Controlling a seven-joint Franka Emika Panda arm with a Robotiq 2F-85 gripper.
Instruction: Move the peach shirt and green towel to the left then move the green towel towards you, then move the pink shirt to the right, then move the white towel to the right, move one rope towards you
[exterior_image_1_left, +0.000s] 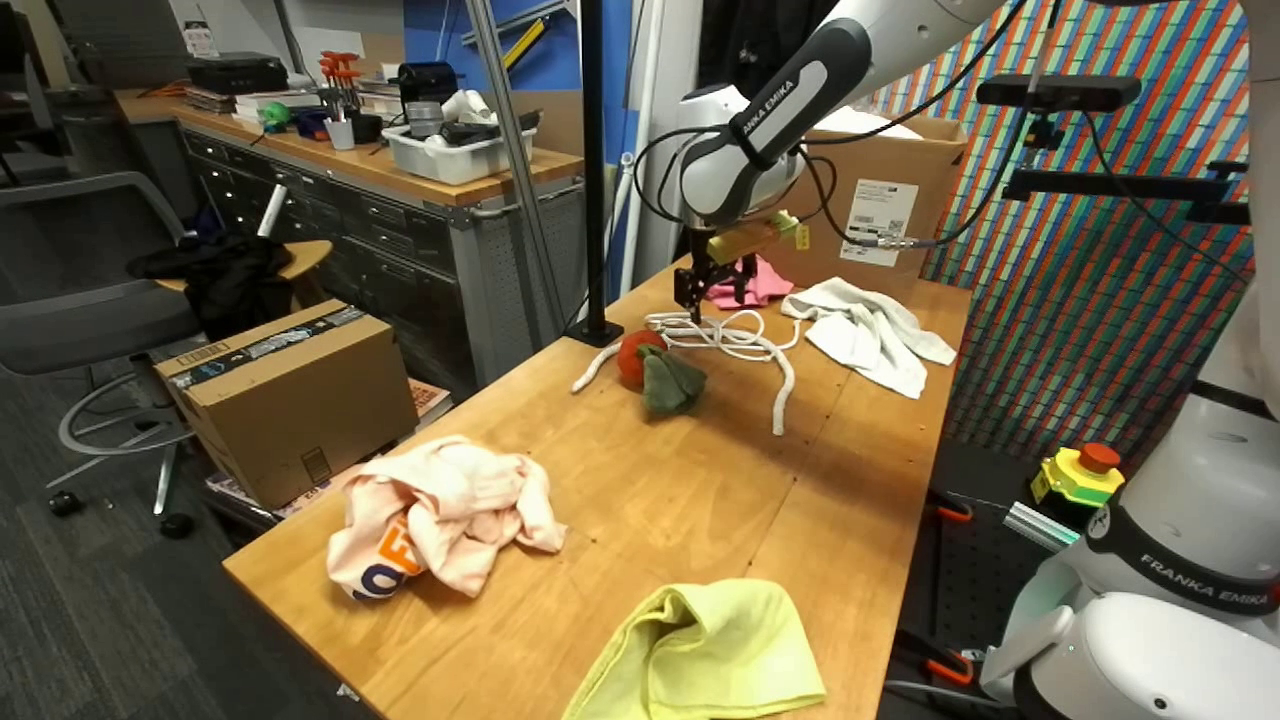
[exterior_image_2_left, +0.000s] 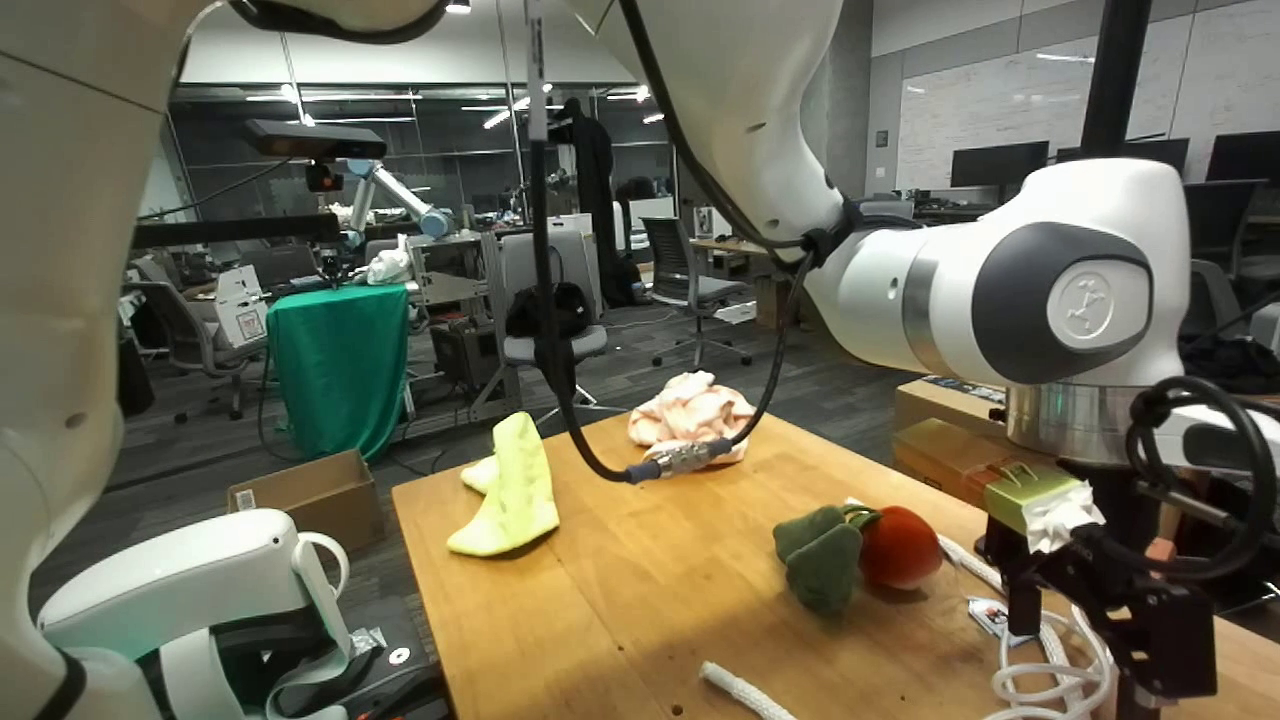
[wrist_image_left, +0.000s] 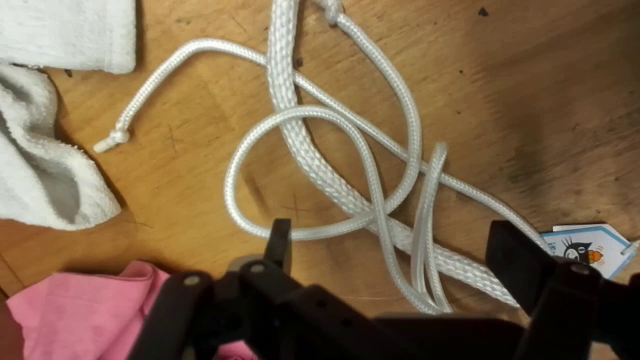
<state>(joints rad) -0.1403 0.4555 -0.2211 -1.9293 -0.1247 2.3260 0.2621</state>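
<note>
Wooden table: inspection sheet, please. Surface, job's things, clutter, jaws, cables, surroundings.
Surface: wooden table, small dark marks.
Job's things: peach shirt crumpled; green towel folded over; pink shirt and white towel rumpled; thick rope and thin cord overlapping.
Clutter: red ball beside dark green bundle; cat-picture tag near the rope.
Jaws: open over the rope, nothing held; contact unclear.
Cables: black cable hangs in a loop by the arm.
Surroundings: taped cardboard box and red stop button off the table.

lab: background robot arm (exterior_image_2_left: 400, 196), workbench (exterior_image_1_left: 400, 240)
</note>
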